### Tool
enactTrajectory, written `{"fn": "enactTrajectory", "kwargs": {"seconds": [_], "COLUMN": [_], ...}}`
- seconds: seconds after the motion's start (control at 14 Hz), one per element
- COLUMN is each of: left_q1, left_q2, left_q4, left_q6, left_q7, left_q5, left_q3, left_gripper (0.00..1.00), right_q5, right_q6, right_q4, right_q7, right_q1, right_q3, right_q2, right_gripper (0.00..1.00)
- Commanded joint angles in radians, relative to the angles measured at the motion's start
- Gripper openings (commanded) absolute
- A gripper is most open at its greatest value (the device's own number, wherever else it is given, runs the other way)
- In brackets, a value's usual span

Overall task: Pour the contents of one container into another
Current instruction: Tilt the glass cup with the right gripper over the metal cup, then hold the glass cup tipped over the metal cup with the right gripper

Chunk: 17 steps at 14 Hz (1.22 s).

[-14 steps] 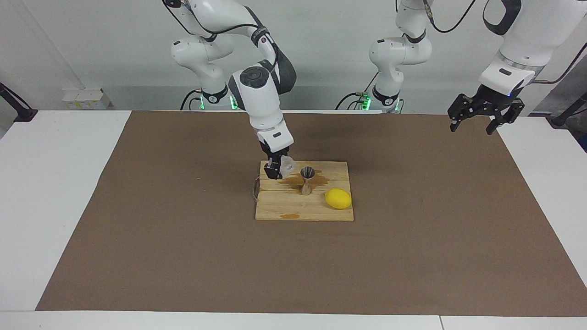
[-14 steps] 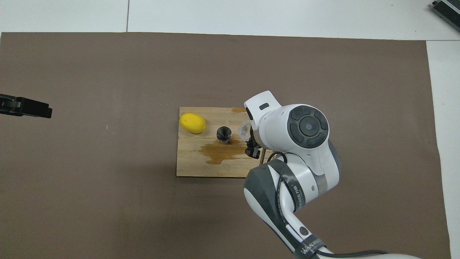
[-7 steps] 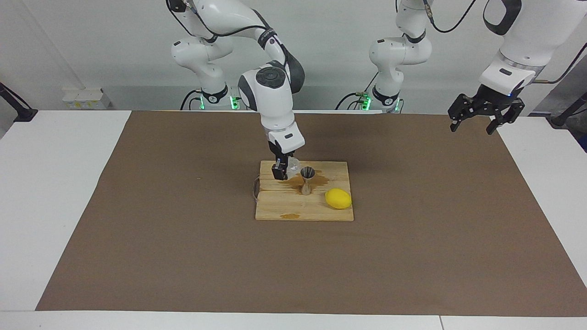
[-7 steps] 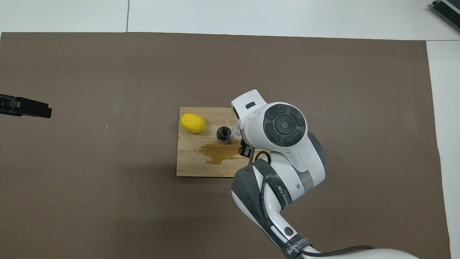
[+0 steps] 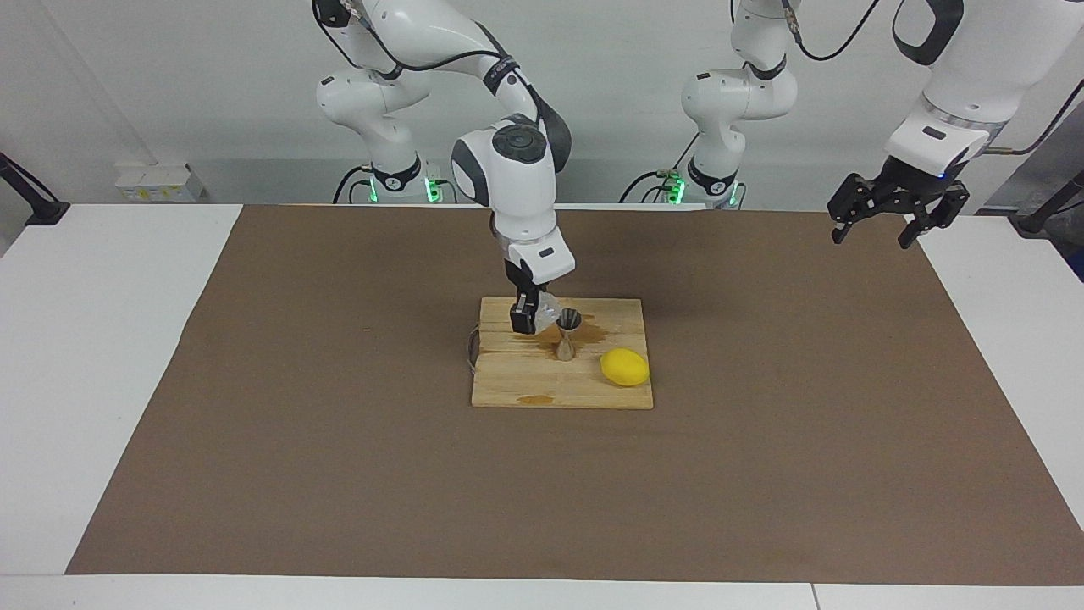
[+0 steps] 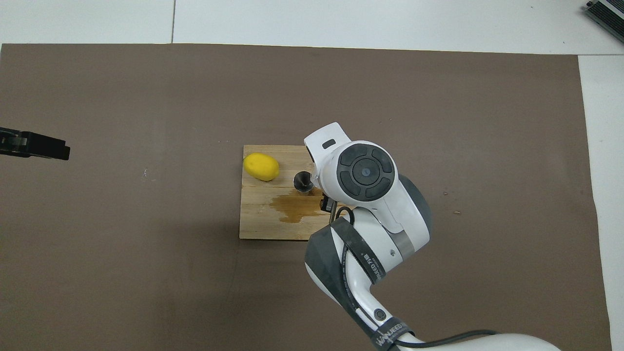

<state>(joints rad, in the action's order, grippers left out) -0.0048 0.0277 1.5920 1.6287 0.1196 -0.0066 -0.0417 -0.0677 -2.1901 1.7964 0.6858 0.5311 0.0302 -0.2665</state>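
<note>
Right gripper [image 5: 533, 318]: positioned over the robot-side part of the pale wooden cutting board [image 5: 525, 385], at the edge toward the right arm's end of the table. Its fingers are pinched on the small clear glass cup with bumpy walls [image 5: 546, 308]. The cup is held off the board and tilted, its mouth turned toward the small shiny steel hourglass-shaped jigger [image 5: 566, 334]. Cup rim is just beside the jigger's top rim; whether the two touch cannot be determined. In the overhead view the right arm's white wrist housing covers the cup almost wholly.

Jigger: standing upright on the board, just beside the right gripper on the side toward the left arm's end of the table. Its open upper cone [image 6: 302, 181] is visible from above.

A brown wet patch [image 6: 297, 205] lies on the board at the jigger's foot, spreading toward the robots, under and beside the right gripper.

A yellow oval lemon [image 5: 625, 367] lies on the board, past the jigger from the right gripper, well apart from it.

Left gripper [image 5: 885, 222]: raised over the left arm's end of the brown table mat [image 5: 762, 474], waiting, fingers spread, nothing between them.
</note>
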Motion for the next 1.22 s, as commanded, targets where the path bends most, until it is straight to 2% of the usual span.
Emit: {"fn": "enactTrajectory", "kwargs": {"seconds": [0.0, 0.5, 0.72, 1.15], "left_q1": [-0.001, -0.001, -0.003, -0.003], "left_q2": [0.011, 0.011, 0.009, 0.009], "left_q4": [0.008, 0.008, 0.008, 0.008], "left_q6": [-0.012, -0.009, -0.010, -0.009], "left_q7": [-0.001, -0.002, -0.003, -0.003], "left_q5": [0.014, 0.014, 0.014, 0.014], "left_q3": [0.000, 0.000, 0.000, 0.000], "left_gripper": [1.00, 1.00, 1.00, 1.00], "right_q5": [-0.053, -0.090, -0.132, -0.187], "right_q6": [0.027, 0.033, 0.097, 0.130], "right_q4": [-0.043, -0.051, -0.107, -0.124], "right_q7": [-0.045, -0.048, -0.048, -0.049], "right_q1": [0.010, 0.020, 0.020, 0.052], "right_q3": [0.004, 0.004, 0.004, 0.010], "right_q2": [-0.028, -0.030, -0.054, -0.066], "right_gripper": [0.44, 0.43, 0.43, 0.43]}}
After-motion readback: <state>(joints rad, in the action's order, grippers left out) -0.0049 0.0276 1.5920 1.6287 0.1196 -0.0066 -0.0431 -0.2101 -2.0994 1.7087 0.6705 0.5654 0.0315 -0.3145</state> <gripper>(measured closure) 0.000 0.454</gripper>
